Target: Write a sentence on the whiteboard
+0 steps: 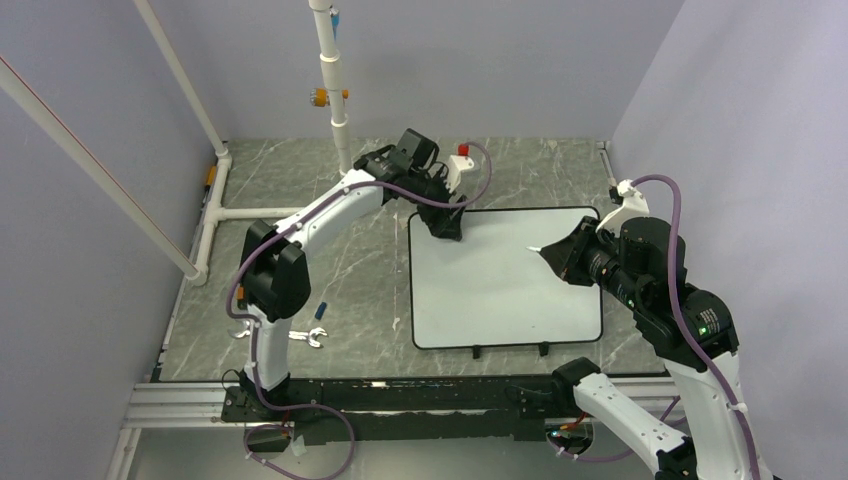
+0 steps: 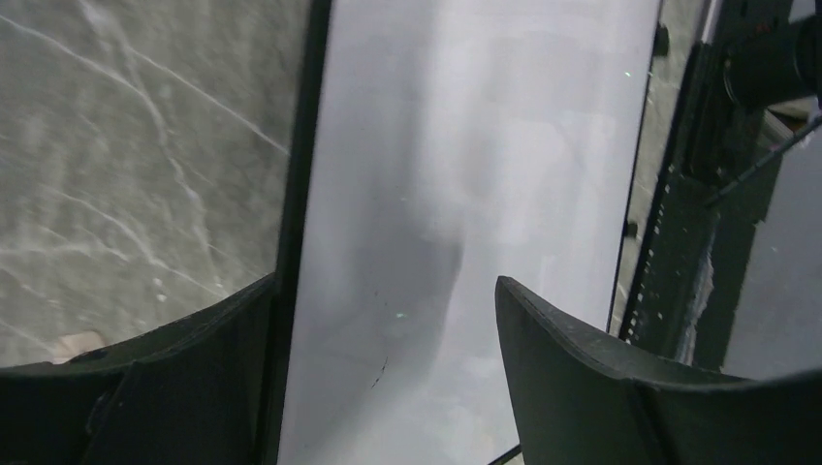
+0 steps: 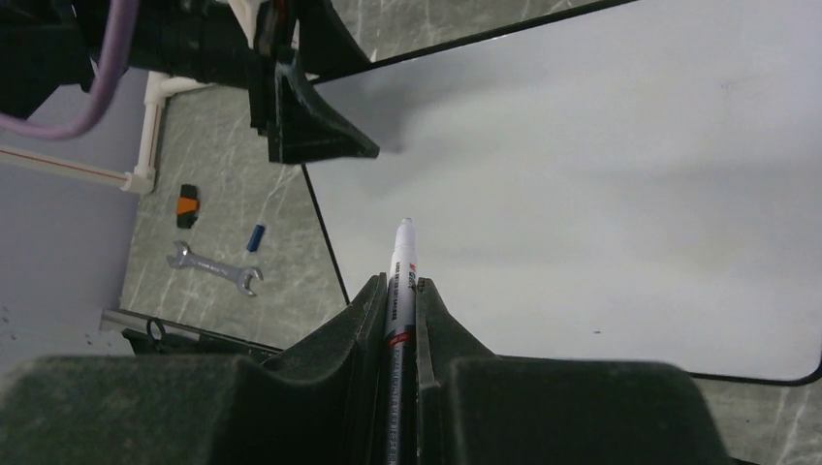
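The whiteboard lies flat on the table, blank. The right gripper is clamped on a marker, tip off the surface. The left gripper gapes over the board's far-left edge. Unpinned, the board may skid under pen pressure, smearing the letters.

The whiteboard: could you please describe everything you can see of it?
The whiteboard is a glossy white rectangle with rounded corners, a thin black rim and two small black feet on its near edge. It lies flat on the grey marbled table, with no writing visible. The open left gripper is at its far left corner; the right gripper holds a marker over its right part, contact unclear.
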You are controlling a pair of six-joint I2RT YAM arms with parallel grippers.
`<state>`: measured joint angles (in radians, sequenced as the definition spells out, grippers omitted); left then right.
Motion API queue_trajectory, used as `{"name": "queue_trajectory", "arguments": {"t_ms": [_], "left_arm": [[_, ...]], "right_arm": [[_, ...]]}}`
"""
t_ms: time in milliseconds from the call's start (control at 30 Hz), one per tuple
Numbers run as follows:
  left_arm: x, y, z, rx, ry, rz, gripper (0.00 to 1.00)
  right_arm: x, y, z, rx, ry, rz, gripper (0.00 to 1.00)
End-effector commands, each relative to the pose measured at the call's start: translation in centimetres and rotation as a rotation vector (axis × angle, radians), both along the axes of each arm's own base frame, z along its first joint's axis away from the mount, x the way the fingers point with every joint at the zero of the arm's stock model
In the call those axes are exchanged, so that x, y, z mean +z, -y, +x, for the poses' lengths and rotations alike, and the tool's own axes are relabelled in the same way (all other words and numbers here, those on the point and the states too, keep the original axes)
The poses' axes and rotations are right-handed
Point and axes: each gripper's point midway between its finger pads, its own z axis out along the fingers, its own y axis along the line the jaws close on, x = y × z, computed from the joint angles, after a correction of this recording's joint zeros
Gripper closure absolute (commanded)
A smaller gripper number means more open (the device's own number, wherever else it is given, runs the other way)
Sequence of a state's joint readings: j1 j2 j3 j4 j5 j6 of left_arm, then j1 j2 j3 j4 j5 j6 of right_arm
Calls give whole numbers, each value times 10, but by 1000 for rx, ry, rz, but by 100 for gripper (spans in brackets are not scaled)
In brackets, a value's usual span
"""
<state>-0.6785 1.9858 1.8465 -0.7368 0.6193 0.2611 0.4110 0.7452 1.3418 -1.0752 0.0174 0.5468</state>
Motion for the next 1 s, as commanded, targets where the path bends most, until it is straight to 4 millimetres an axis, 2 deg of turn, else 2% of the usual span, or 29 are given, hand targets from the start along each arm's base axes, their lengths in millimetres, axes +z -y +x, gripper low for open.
{"name": "queue_trajectory", "arguments": {"t_ms": [0, 200, 367, 533, 667, 800, 967], "left_arm": [[24, -6, -31, -46, 24, -3, 19], [36, -6, -34, -35, 34, -28, 20], [43, -4, -26, 1, -22, -64, 28], [50, -12, -12, 37, -96, -116, 33], [45, -16, -6, 34, -149, -121, 37], [38, -17, -11, 2, -205, -111, 41], [31, -19, -16, -13, -236, -92, 38]], "right_arm": [[11, -4, 2, 5, 34, 39, 100], [7, -7, 0, 21, 21, 46, 100], [3, -8, 0, 27, 7, 38, 100], [-1, -9, 3, 28, -8, 29, 100], [-3, -13, 9, 37, -16, 29, 100], [-6, -17, 13, 45, -26, 25, 100], [-7, -18, 15, 53, -32, 19, 100]]}}
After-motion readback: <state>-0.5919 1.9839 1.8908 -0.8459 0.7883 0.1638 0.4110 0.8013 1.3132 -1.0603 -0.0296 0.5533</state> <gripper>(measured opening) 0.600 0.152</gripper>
